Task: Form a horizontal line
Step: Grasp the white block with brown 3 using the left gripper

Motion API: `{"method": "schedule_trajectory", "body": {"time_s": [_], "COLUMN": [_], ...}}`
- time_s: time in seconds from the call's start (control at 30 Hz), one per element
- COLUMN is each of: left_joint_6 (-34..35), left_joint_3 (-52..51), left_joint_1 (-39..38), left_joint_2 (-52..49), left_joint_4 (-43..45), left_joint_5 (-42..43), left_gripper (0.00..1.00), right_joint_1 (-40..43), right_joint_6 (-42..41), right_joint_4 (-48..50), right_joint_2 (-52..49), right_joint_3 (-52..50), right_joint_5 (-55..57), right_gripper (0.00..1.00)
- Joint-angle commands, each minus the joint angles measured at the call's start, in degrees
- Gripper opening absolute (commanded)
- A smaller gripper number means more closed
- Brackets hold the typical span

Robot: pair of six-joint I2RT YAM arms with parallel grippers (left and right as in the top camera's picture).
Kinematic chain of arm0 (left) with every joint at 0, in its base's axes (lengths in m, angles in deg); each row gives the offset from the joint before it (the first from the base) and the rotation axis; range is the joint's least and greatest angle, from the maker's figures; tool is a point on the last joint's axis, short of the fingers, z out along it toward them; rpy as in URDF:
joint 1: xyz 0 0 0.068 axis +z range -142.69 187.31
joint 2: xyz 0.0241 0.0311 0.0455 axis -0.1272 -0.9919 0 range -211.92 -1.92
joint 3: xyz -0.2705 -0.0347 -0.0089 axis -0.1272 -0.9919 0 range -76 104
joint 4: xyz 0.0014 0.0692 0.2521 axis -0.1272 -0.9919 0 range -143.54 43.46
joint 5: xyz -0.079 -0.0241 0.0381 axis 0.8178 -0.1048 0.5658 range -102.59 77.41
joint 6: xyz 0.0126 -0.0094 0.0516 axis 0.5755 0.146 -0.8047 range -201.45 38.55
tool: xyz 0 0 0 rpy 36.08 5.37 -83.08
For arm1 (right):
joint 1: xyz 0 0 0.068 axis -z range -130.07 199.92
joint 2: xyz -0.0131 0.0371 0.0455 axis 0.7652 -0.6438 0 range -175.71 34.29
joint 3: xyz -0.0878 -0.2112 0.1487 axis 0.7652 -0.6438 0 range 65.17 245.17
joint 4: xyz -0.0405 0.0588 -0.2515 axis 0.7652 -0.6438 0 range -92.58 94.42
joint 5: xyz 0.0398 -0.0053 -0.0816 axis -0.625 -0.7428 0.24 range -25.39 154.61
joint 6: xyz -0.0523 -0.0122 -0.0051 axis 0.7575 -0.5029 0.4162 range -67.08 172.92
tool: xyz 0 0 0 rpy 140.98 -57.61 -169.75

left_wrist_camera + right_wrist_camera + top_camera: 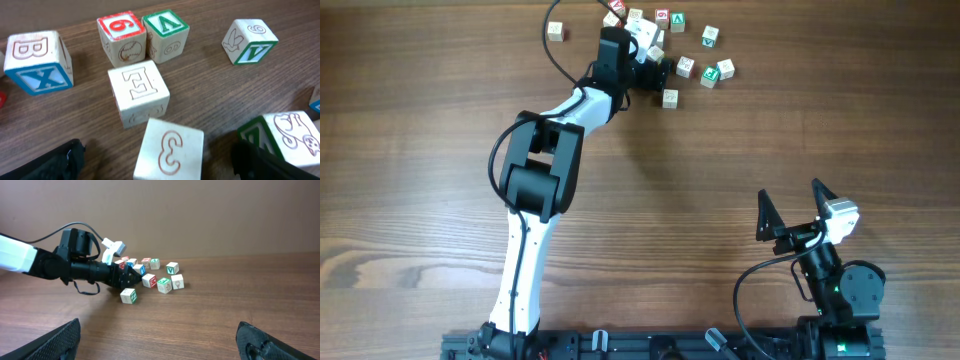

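Cubes [686,66] lie loosely scattered at the table's [660,200] far edge, a few touching, not drawn up in one row. The left gripper [157,156] sits among them with its fingers spread, a pale cube marked 3 [170,147] between them and an E cube [138,95] just beyond. The right gripper [790,200] hangs well apart by the near edge, fingers wide and holding nothing.

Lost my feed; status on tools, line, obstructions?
Left tool open, straddling 3 cube. Right tool open, empty. No line formed, cubes scattered. E cube close ahead.
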Motion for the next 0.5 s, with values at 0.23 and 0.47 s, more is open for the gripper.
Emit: {"method": "schedule_trajectory", "body": {"time_s": [0.23, 0.47], "left_joint_6": [-0.42, 0.0], "left_joint_3": [0.22, 0.22], "left_joint_1": [-0.26, -0.28], "left_joint_2": [-3.06, -1.77], "left_joint_4": [3.39, 1.73], "left_joint_5": [0.9, 0.9], "left_gripper": [0.74, 0.5], "right_joint_1": [0.09, 0.09], "right_joint_6": [1.09, 1.11], "right_joint_4": [0.11, 0.11], "right_joint_2": [-0.11, -0.11], "right_joint_3": [0.04, 0.04], "right_joint_5": [0.52, 0.52], "right_gripper": [1.0, 1.0]}}
